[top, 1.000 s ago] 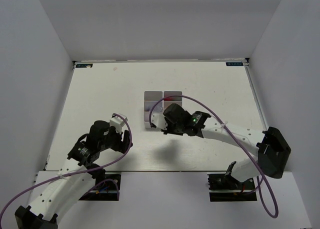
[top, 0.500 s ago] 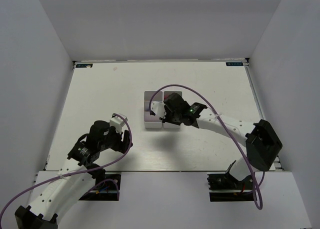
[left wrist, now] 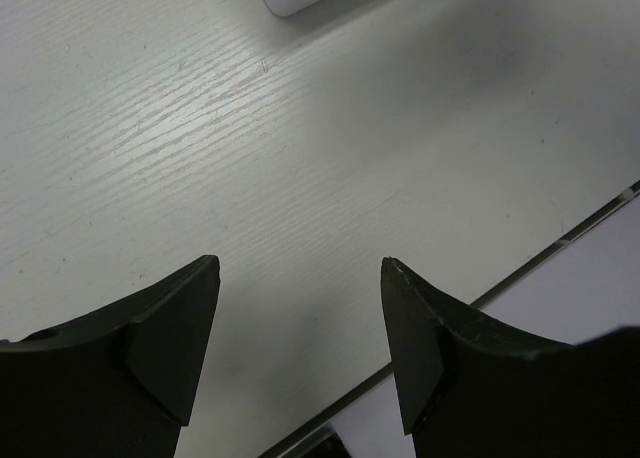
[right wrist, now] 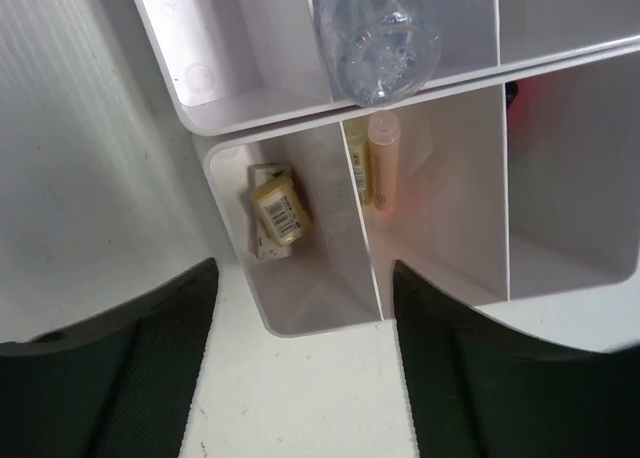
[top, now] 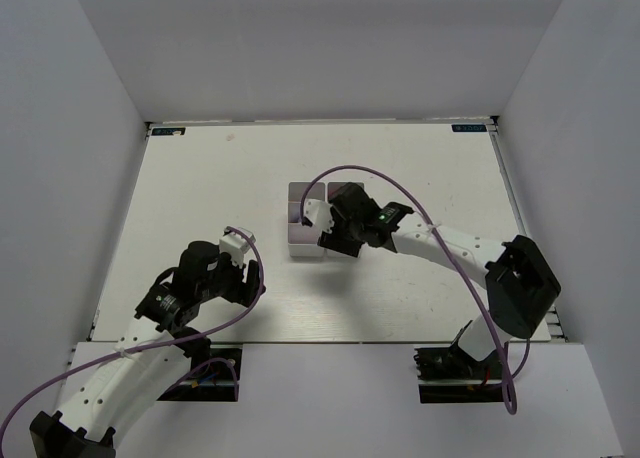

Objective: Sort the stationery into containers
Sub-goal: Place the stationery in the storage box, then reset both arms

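Over the middle of the table (top: 200,178), hovering with the right hand (right wrist: 302,268) spread open and gripping nothing, just above two white trays (top: 303,248) lying side by side and touching. Showing, in the tray (right wrist: 366,258) closer to the fingers, a tan eraser (right wrist: 275,210) lying in the end compartment and a thin orange pen (right wrist: 381,163) lying against the divider in the middle one. Showing a clear bluish tube (right wrist: 375,33) in the middle compartment of the other tray (right wrist: 215,48). Off to the trays' left, hanging with the left hand (left wrist: 300,263) open as well, gripping nothing, above the table near its front edge.
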